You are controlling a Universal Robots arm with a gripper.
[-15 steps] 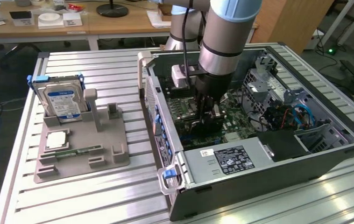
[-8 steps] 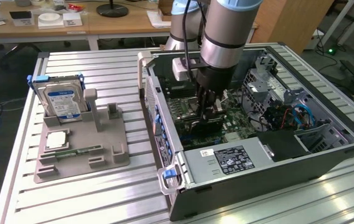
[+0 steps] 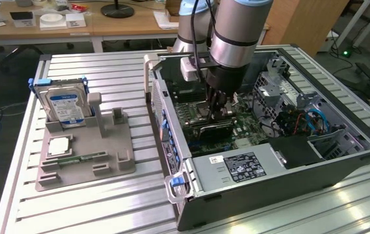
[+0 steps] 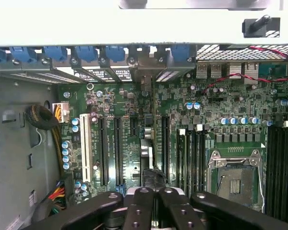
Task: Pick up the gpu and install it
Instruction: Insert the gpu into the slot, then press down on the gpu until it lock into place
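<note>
The gpu (image 3: 215, 128) is a thin black card standing on edge on the green motherboard (image 3: 247, 134) inside the open computer case (image 3: 341, 165). In the wrist view the gpu (image 4: 147, 152) shows edge-on in a slot, its silvery bracket (image 4: 145, 67) at the case's rear wall. My gripper (image 3: 215, 117) reaches straight down into the case, right over the card's top edge. Its black fingers (image 4: 140, 206) are shut, close together above the card. Whether they pinch the card or only rest on it I cannot tell.
On the exterior view's left a grey fixture (image 3: 84, 156) holds a silver hard drive (image 3: 66, 107) with a blue-white label, a square chip (image 3: 60, 145) and a narrow green memory stick (image 3: 84, 157). The power supply (image 3: 237, 168) and drive cage (image 3: 289, 97) crowd the case.
</note>
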